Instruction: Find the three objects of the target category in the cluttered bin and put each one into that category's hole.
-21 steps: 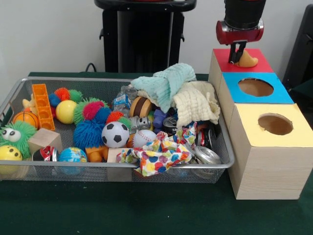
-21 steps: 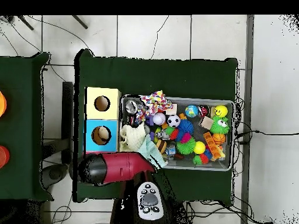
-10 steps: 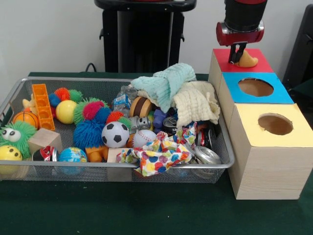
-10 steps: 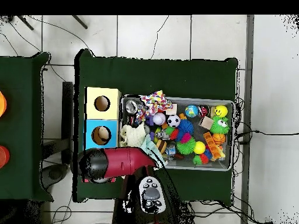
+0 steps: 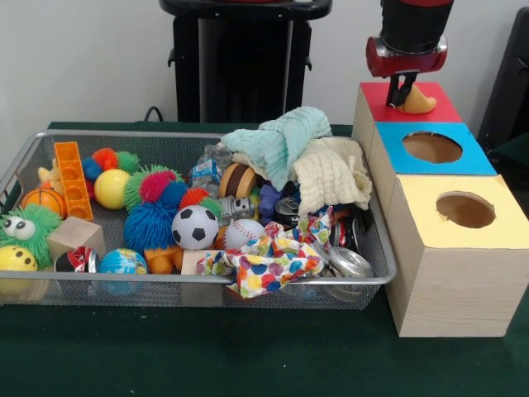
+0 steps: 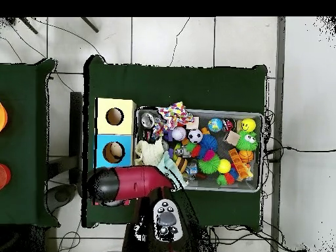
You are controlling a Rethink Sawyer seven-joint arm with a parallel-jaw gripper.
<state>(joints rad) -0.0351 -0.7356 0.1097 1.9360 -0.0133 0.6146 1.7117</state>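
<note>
Front view: the tool (image 5: 404, 89) is seen poised over the red box (image 5: 407, 102), at the far end of a row of three boxes, and an orange toy (image 5: 417, 102) is shown resting on the red top just beside the tool's tips, apparently over that box's hole, which is hidden. Whether the tips are spread or pressed together on the toy cannot be told. The blue box (image 5: 430, 149) and the yellow box (image 5: 463, 211) are shown with open round holes; nothing can be made out inside them from here. The wire bin (image 5: 198, 289) is seen crowded: a soccer ball (image 5: 195, 227), a baseball (image 5: 244, 233), spiky fuzzy balls, wooden blocks, cans, a spotted cloth (image 5: 269, 263), a cream cloth (image 5: 331, 175) and a green cloth (image 5: 285, 139) heaped at the box end. One delivery is judged to be in hand at the red box; how many target objects have been posted cannot be counted, and the bin is judged to need further searching. Overhead view: the red box is covered by the arm (image 6: 128, 185). A pale shape is seen within the blue box's hole, the yellow box's hole appears dark, and the bin is shown touching the boxes on the green table (image 6: 177, 85).
</note>
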